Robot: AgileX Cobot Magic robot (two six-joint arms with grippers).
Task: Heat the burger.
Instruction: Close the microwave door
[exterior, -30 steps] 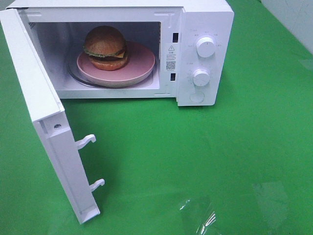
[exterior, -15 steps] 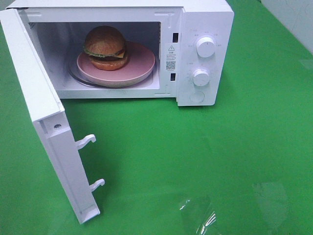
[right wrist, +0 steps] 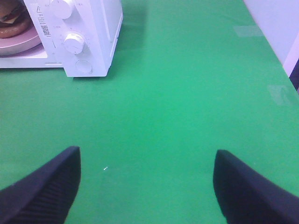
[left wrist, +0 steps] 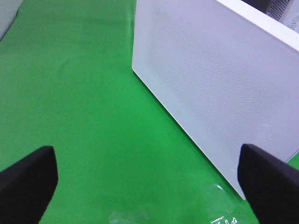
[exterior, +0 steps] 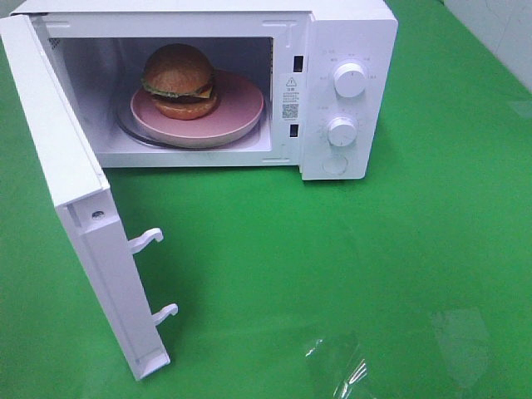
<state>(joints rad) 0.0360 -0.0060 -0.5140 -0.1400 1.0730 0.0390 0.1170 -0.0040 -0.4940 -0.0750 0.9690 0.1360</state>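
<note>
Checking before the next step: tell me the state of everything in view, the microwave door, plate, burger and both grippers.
microwave door: swung wide open.
pink plate: lying flat inside the microwave.
burger: whole, sitting on the pink plate.
left gripper: open, empty.
right gripper: open, empty.

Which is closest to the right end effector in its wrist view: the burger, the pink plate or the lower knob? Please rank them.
From the right end effector:
1. Lower knob, on the microwave's front panel.
2. Pink plate, inside the microwave.
3. Burger, on the plate's far side.
</note>
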